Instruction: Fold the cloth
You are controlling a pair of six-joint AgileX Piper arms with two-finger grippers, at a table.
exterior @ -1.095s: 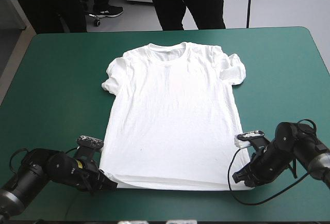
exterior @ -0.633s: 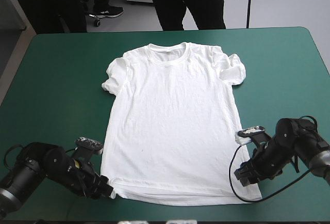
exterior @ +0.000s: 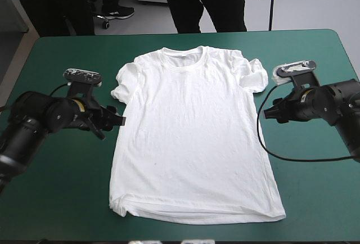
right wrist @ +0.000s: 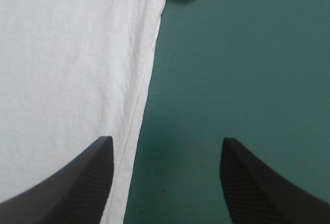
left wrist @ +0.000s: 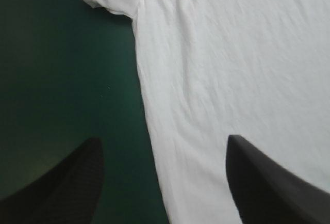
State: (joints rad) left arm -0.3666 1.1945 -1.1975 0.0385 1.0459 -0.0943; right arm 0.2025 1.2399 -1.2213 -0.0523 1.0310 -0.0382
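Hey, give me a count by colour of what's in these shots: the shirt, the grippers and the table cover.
White: 1, the T-shirt, spread flat
Black: 2, the left gripper and the right gripper, jaws open on both
Teal-green: 1, the table cover
Total: 4

The tabletop (exterior: 62, 53) carries a teal-green cover (exterior: 315, 199) across its full visible surface. The far edge ends in two rounded corners.
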